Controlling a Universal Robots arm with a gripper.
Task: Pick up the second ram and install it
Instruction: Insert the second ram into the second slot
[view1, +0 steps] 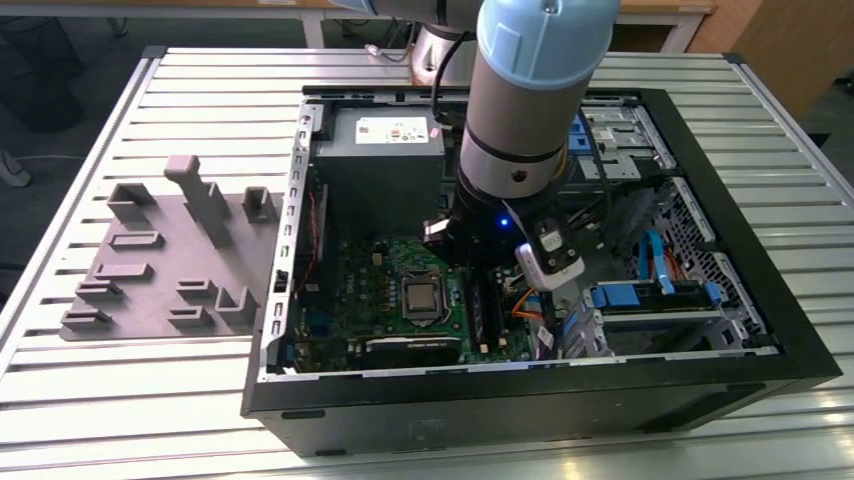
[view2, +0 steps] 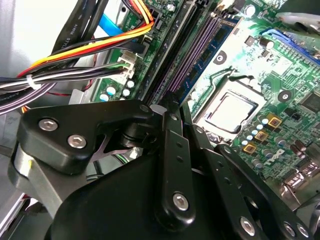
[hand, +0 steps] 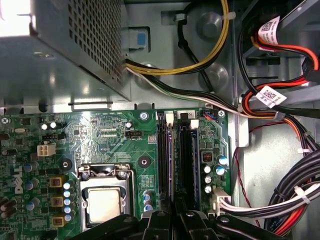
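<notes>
The black metal pincer (view2: 170, 107) is just opening edge-on around the second ram (hand: 176, 165), a thin dark memory stick, letting it go in one of the long black plastic slots (hand: 162, 160) just ahead on the green motherboard (hand: 105, 145), presumably now seated.

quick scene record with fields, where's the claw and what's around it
setting: open pc case on a slatted table
arm: reaching down into the case
claw: over the motherboard, at the long black slots
beside slots: cpu socket
ram: dark stick standing in a slot, ahead of the claw
cables: bundled on the far side of the slots from the socket
holder: gray, outside the case, on the exterior view's left
</notes>
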